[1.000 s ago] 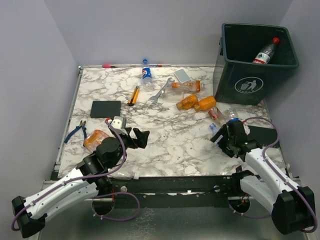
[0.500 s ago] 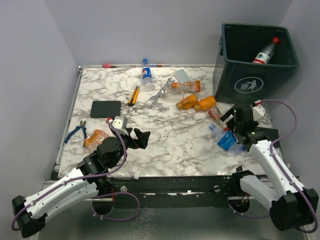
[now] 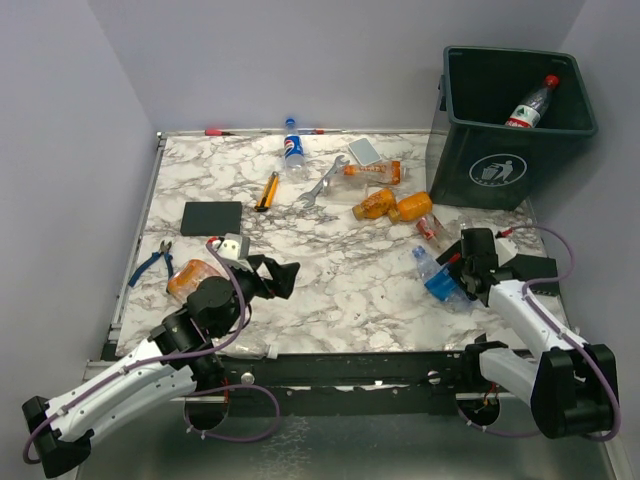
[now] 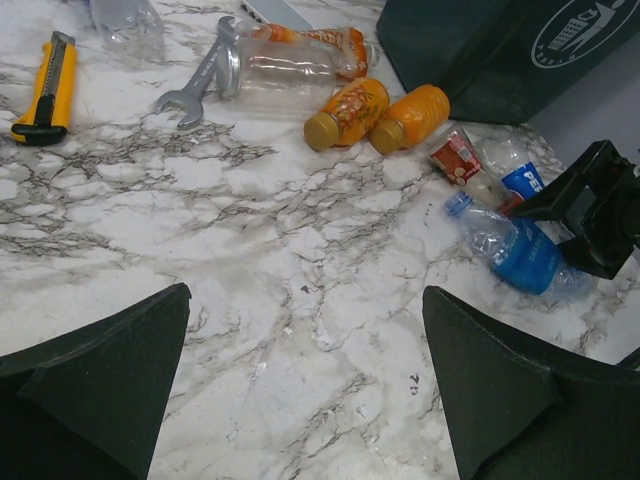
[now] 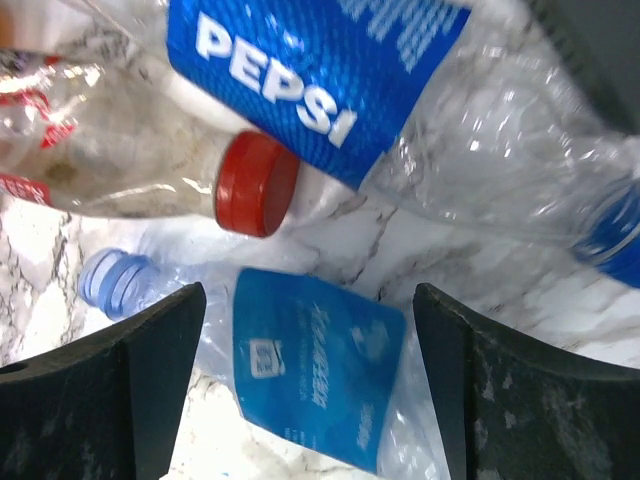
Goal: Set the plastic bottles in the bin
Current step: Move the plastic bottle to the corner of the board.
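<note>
My right gripper (image 5: pixel 310 385) (image 3: pixel 466 262) is open and straddles a crushed clear bottle with a blue label (image 5: pixel 320 375) (image 3: pixel 438 281) lying on the marble; both fingers stand clear of it. Just beyond it lie a Pepsi bottle (image 5: pixel 320 60) and a clear red-capped bottle (image 5: pixel 150 165). Two orange bottles (image 3: pixel 375 204) (image 3: pixel 412 207) and a clear orange-labelled bottle (image 3: pixel 370 175) lie mid-table, another Pepsi bottle (image 3: pixel 293 150) at the back. An orange bottle (image 3: pixel 190 275) lies by my left arm. The dark green bin (image 3: pixel 515 150) at the back right holds a red-capped bottle (image 3: pixel 530 103). My left gripper (image 4: pixel 305 385) (image 3: pixel 275 275) hangs open over bare marble.
A silver wrench (image 3: pixel 322 182), a yellow utility knife (image 3: pixel 268 190) and a grey card (image 3: pixel 365 151) lie towards the back. A black pad (image 3: pixel 212 217) and blue pliers (image 3: pixel 152 262) lie at the left. Grey walls enclose the table.
My right gripper drew back towards the bin, uncovering the blue-labelled bottle, then came back over it. The bottle shifted slightly left. The left arm barely moved.
</note>
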Robot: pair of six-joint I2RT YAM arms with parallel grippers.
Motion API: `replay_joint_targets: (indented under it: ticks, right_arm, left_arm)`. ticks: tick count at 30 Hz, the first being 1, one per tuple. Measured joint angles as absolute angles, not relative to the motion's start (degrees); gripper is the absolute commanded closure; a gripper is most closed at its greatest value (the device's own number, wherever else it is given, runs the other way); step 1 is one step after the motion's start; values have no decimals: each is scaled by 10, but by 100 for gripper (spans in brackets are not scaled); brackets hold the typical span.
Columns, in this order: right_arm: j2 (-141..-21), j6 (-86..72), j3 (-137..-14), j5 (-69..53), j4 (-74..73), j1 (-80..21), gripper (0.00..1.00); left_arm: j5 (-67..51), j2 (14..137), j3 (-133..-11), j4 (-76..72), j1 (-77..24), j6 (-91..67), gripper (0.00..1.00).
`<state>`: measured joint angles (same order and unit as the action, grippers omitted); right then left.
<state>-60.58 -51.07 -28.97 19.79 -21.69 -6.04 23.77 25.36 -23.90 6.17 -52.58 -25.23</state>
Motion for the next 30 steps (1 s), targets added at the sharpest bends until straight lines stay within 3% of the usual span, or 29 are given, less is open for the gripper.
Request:
replay_joint_targets:
  ticks: [8,16,30]
  right_arm:
    - [-594,-592,-249,147,-200,-140,13]
    - [-640,-649,-284,157,-211,-322,7]
    - [-641,-469,-324,93,-262,-395,2]
  left_arm:
    - [233,278,-239,62,-526,-252,1]
    - [232,283,-239,62,-526,-252,1]
    - [214,317,-242,62,-526,-246,1]
